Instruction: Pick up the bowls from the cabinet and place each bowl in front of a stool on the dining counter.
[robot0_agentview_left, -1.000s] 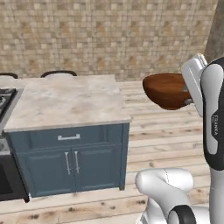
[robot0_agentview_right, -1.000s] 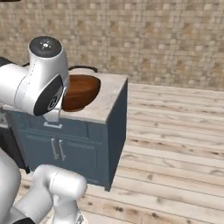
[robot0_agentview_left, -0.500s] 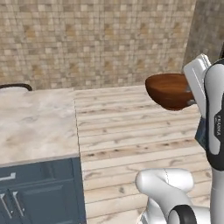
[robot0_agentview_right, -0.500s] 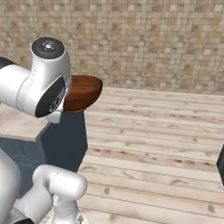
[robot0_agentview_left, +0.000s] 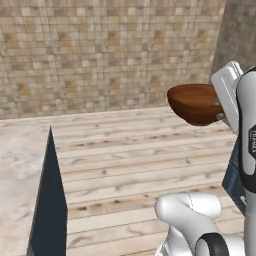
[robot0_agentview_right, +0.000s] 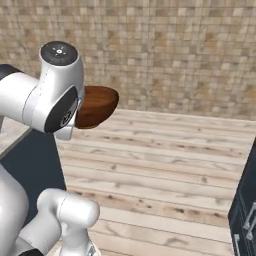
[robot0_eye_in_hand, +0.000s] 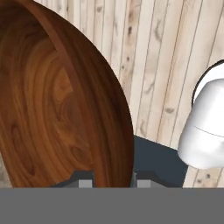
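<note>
A glossy dark reddish-brown bowl (robot0_agentview_left: 194, 102) hangs in the air above the wooden floor, upright, with my gripper (robot0_agentview_left: 220, 108) shut on its rim at the right. From the other side the bowl (robot0_agentview_right: 98, 104) sticks out from behind my white arm. In the hand view the bowl (robot0_eye_in_hand: 52, 109) looms close, and its rim runs down between my fingertips (robot0_eye_in_hand: 85, 182). A corner of the dining counter (robot0_agentview_left: 17, 165), beige marbled top on a dark blue base, lies at the lower left, away from the bowl. The cabinet and the stools are out of view.
Light wooden floor planks (robot0_agentview_left: 130, 160) stretch ahead to a tiled stone wall (robot0_agentview_left: 100, 55). A dark blue base cabinet with grey handles (robot0_agentview_right: 245, 210) stands at the right edge. The counter's dark blue side (robot0_agentview_right: 30, 165) is close on the left.
The whole picture has shifted as the base drove: the counter has slid off to the left and open floor now lies ahead. The bowl stays in my shut gripper.
</note>
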